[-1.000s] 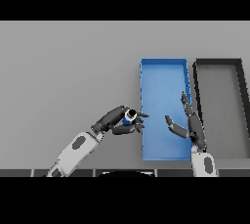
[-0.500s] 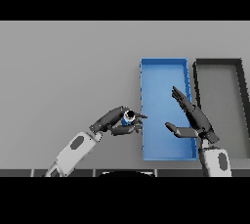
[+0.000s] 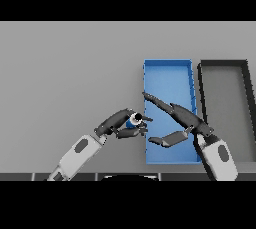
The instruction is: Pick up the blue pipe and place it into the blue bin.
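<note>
- The left hand [image 3: 120, 122] has its fingers curled around the blue pipe [image 3: 134, 121].
- The pipe is in that hand, just beside the left wall of the blue bin [image 3: 168, 69], not inside it.
- The right hand [image 3: 181, 123] is open, with straight fingers over the blue bin.
- A black bin [image 3: 223, 64] sits right of the blue one on the grey counter [image 3: 65, 68].

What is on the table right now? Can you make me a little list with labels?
left hand: fingers curled round the blue pipe, just left of the blue bin
right hand: open, fingers straight, stretched out above the blue bin
blue bin: nothing lying inside it
dark bin: right of the blue bin, side by side
table: grey
pipe in bin: not yet
</note>
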Action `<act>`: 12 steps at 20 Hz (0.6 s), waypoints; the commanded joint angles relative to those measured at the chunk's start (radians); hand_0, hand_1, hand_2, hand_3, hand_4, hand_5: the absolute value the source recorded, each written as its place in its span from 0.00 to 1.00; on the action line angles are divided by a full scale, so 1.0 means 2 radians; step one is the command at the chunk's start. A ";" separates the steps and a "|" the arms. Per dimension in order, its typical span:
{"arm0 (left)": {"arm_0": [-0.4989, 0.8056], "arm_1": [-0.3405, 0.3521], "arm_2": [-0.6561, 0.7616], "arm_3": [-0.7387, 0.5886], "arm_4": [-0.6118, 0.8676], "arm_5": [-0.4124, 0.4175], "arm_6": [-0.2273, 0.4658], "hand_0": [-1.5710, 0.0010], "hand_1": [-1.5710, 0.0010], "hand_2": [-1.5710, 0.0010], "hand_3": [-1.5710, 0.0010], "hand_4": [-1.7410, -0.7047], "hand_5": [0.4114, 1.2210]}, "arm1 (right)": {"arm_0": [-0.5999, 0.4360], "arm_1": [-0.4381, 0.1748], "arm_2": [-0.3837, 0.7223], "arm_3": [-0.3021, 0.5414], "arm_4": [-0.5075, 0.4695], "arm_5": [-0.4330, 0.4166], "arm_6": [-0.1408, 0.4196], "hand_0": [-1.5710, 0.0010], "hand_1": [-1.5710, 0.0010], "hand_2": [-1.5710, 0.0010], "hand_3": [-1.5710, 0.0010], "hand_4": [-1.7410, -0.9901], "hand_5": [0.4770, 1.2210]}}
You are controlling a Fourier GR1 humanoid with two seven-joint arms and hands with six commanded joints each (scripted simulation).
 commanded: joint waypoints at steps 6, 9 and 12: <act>-0.012 -0.002 0.013 0.018 0.009 -0.012 -0.017 0.00 0.00 0.00 0.07 0.01 1.00 | -0.079 0.023 0.040 0.037 0.004 0.030 0.023 1.00 1.00 1.00 1.00 0.64 0.07; -0.007 -0.002 0.013 0.018 0.017 -0.020 -0.015 0.00 0.00 0.00 0.04 0.01 1.00 | -0.102 0.045 0.057 0.062 0.011 0.032 0.042 1.00 1.00 1.00 1.00 0.68 0.07; -0.010 0.004 0.019 0.024 0.022 -0.029 -0.020 0.00 0.00 0.00 0.04 0.01 1.00 | -0.124 0.059 0.061 0.086 0.012 0.034 0.052 1.00 1.00 1.00 1.00 0.69 0.05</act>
